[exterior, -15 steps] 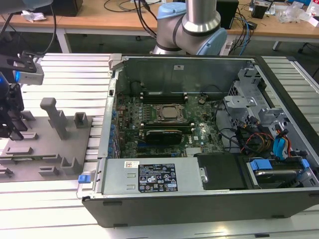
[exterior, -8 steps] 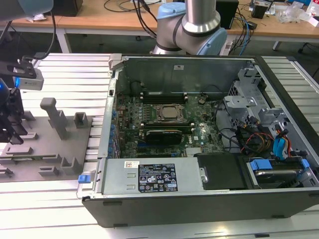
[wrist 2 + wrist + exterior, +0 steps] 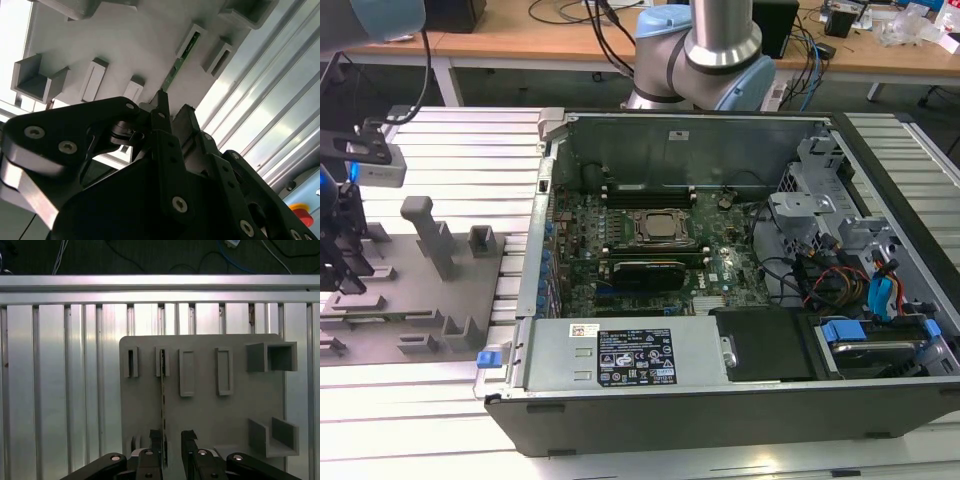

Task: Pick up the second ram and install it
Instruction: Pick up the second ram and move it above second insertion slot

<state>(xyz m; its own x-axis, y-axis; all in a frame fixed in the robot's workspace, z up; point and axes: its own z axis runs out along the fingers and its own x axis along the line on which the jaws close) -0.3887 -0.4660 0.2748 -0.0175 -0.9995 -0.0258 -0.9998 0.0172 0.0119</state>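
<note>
The gripper [image 3: 172, 440] is hanging fingers apart just over one end of the ram [image 3: 163, 395], which is standing on edge with bare plate [image 3: 225, 415] lying clear on both sides, while slot blocks [image 3: 186, 372] are flanking its other end, taller posts [image 3: 430, 235] are rising nearby and cables [image 3: 790, 270] are crowding the open case [image 3: 720, 420].

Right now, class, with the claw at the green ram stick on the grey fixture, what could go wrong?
1. In the first wrist view the ram stick stands on edge beside one finger of the open claw, with a gap to the other; closing off-centre could tilt it in the grey fixture's slots.
2. The open computer case holds loose cables near the motherboard; they might snag on insertion.
</note>
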